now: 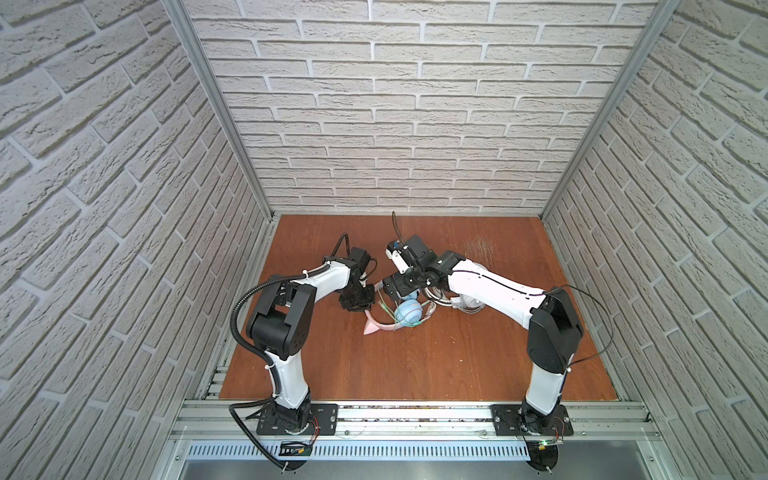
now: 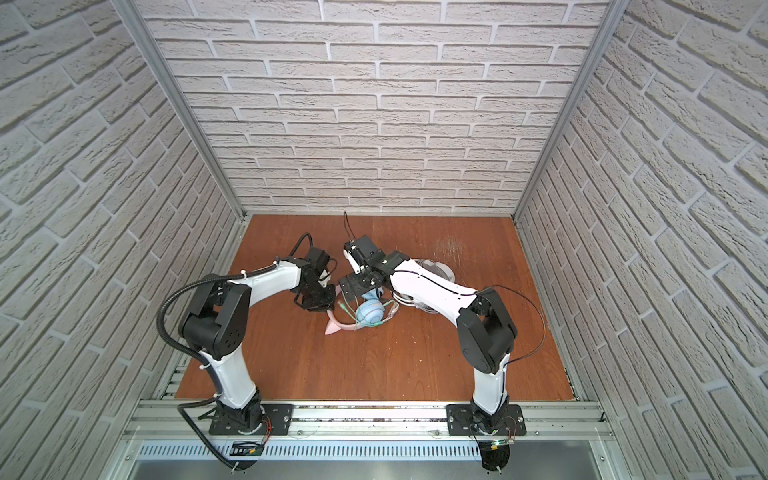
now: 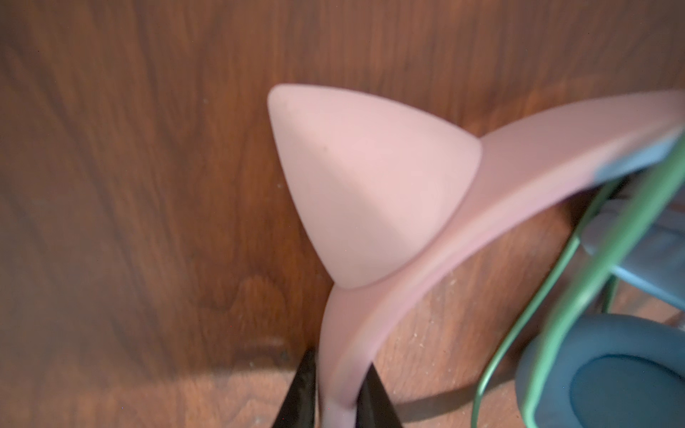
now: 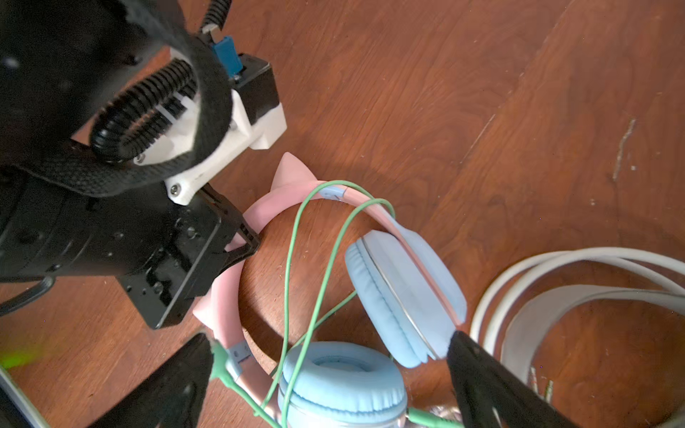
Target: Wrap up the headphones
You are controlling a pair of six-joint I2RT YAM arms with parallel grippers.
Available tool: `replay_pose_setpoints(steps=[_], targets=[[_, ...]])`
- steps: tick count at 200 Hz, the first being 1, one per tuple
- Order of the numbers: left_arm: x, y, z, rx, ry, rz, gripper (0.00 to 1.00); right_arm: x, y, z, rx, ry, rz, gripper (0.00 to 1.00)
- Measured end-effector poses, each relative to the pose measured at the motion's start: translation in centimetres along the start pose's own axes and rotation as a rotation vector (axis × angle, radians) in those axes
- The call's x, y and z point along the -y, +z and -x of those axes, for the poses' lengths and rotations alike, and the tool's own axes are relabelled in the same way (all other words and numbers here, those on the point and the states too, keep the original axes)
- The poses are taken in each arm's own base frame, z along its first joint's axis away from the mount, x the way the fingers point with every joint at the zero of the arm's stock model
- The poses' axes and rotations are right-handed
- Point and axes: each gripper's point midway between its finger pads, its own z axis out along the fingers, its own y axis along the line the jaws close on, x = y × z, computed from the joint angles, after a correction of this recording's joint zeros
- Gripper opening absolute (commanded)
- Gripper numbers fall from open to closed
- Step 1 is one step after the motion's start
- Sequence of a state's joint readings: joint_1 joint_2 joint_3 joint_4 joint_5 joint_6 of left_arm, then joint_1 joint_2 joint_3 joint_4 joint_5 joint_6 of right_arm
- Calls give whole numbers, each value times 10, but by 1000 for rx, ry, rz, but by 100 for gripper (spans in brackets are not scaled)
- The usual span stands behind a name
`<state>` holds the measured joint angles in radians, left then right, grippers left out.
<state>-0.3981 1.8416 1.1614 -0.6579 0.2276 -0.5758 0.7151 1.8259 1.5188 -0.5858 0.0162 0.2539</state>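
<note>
The pink cat-ear headphones (image 1: 409, 312) (image 2: 370, 313) with light blue earcups lie at the table's middle. My left gripper (image 3: 337, 392) (image 1: 357, 305) is shut on their pink headband (image 3: 407, 259), just beside one cat ear (image 3: 363, 185). Their green cable (image 4: 296, 241) loops loosely over the headband and earcups (image 4: 344, 374). My right gripper (image 4: 333, 381) (image 1: 399, 286) hangs open over the earcups, one finger on each side, touching nothing. The white headphones (image 4: 556, 296) (image 1: 469, 303) and their pale cable (image 4: 519, 266) lie right beside them, partly hidden under my right arm.
The wooden table (image 1: 415, 365) is boxed in by brick-pattern walls at the left, back and right. An aluminium rail (image 1: 415, 415) carrying both arm bases runs along the front edge. The two wrists stand close together over the headphones.
</note>
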Motion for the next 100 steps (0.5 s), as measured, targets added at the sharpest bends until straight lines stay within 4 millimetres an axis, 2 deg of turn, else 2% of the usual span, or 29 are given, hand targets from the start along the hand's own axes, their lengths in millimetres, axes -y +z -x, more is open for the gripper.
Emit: replay_pose_setpoints(steps=[42,69,100], targets=[[0,0,1,-7,2,0,24,13,-8,-3,38,18,-25,100],[2,0,1,-5,5,-5,34,17,-15,-13,94,7,-3,100],[3,-2,3,-5,4,-17,46,13,-40,-26,188,-107,62,100]])
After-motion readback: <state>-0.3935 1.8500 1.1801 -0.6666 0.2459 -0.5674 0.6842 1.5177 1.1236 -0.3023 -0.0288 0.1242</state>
